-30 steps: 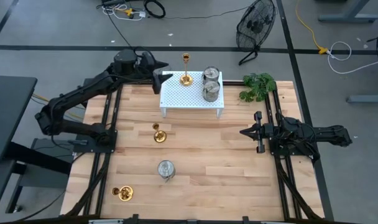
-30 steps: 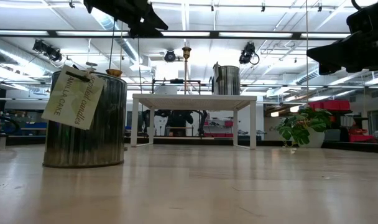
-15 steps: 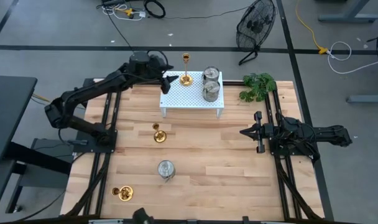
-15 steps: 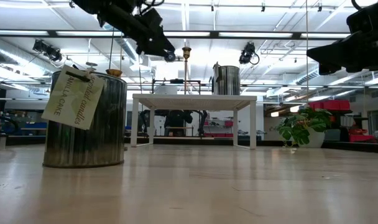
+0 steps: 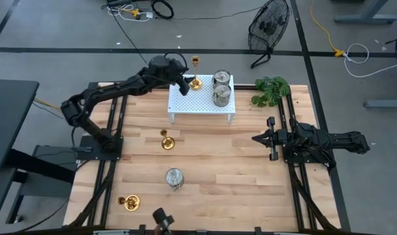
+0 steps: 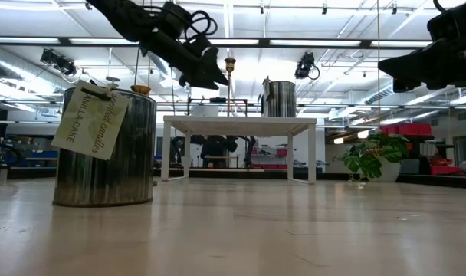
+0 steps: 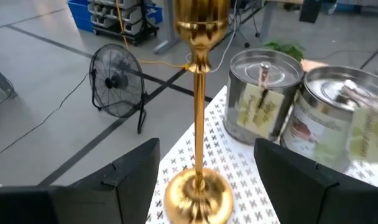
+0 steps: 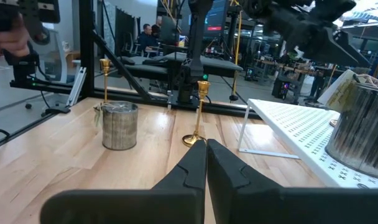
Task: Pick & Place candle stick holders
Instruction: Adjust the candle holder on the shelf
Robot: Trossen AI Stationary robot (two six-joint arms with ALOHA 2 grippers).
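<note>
A gold candlestick (image 7: 198, 118) stands upright on the white rack (image 5: 200, 99), stem vertical, between the parted fingers of the left gripper (image 7: 204, 168), ungrasped. The right gripper (image 5: 258, 138) waits clenched, well apart.

High view straight down; low view table-level; both share white rack (image 5: 200, 98)

Robotics lab: concrete floor (image 5: 205, 39), floor fan (image 5: 269, 25), loose cables (image 5: 140, 10).

Grey floor (image 5: 55, 26), black fan (image 5: 269, 25), bright ceiling strip lights (image 6: 310, 42)
</note>
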